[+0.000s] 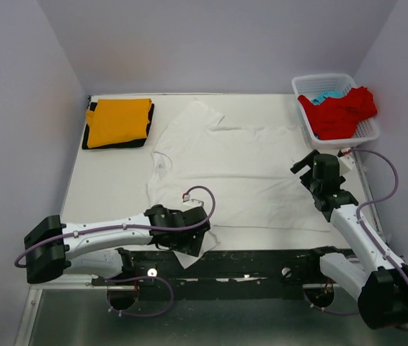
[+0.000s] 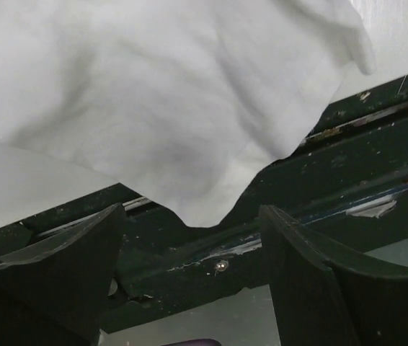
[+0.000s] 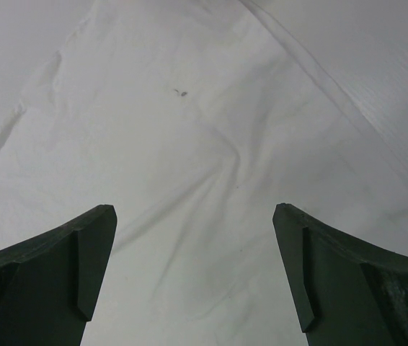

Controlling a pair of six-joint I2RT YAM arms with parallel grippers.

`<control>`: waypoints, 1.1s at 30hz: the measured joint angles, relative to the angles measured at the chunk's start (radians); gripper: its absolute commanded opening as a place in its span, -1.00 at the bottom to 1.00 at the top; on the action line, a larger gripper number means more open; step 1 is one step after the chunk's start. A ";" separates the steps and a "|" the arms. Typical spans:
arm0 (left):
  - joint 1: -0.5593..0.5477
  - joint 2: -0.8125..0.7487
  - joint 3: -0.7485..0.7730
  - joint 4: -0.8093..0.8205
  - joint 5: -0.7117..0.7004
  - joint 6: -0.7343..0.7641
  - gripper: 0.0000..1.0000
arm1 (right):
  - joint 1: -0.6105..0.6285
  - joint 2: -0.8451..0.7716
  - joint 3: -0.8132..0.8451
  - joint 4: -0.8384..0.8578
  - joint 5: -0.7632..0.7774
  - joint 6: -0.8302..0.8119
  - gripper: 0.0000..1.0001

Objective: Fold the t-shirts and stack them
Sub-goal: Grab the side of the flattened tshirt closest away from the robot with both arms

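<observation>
Here the white t-shirt (image 1: pixel 240 166) lies spread on the table (image 1: pixel 110 180), its near-left corner overhanging the near edge just beyond the left gripper (image 2: pixel 193 216), whose jaws gape wide, empty. That arm stretches low along the near edge. The right gripper (image 3: pixel 194 216), equally wide and empty, hovers over the shirt's right side.

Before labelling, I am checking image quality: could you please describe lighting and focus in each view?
Top external: even light, sharp, white t-shirt barely stands out from the pale table. Left wrist: cloth close, slightly soft, shaded grey. Right wrist: flat light, faint crease shadows.
</observation>
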State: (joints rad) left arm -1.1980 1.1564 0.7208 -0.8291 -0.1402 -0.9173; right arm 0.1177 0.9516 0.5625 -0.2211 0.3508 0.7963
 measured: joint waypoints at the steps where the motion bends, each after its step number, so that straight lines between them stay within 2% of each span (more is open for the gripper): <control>1: -0.016 0.008 0.000 0.000 0.003 -0.010 0.39 | 0.000 0.008 0.001 -0.007 0.001 0.000 1.00; 7: -0.103 0.119 0.019 -0.008 0.053 -0.040 0.30 | 0.000 0.070 0.010 -0.036 0.006 0.001 1.00; 9: -0.117 0.152 0.026 -0.011 0.068 -0.047 0.15 | 0.000 0.079 0.010 -0.046 0.011 0.003 1.00; 13: -0.120 0.205 0.026 -0.002 0.092 -0.049 -0.01 | 0.000 0.080 0.010 -0.061 0.028 0.013 1.00; 16: -0.120 0.252 0.024 0.023 0.107 -0.047 -0.33 | 0.000 0.076 0.010 -0.069 0.039 0.018 1.00; 17: -0.120 0.272 0.024 0.034 0.109 -0.045 -0.48 | 0.000 0.071 0.010 -0.073 0.041 0.019 1.00; 19: -0.119 0.300 0.037 0.041 0.116 -0.041 -0.95 | 0.000 0.053 0.010 -0.089 0.047 0.020 1.00; 20: -0.119 0.306 0.041 0.046 0.121 -0.039 -1.00 | 0.000 0.042 0.010 -0.101 0.051 0.023 1.00; 25: -0.119 0.305 0.043 0.055 0.121 -0.047 -1.00 | 0.000 -0.031 0.010 -0.159 0.060 0.039 1.00; 28: -0.113 0.275 0.034 0.051 0.074 -0.048 -1.00 | 0.000 -0.070 0.010 -0.199 0.061 0.052 1.00; 33: -0.099 0.161 0.016 0.084 0.035 -0.013 -1.00 | 0.000 -0.101 0.033 -0.354 0.082 0.094 1.00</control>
State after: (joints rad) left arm -1.2968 1.3178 0.7368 -0.7452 -0.1055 -0.9302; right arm 0.1177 0.8501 0.5957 -0.5751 0.4324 0.8906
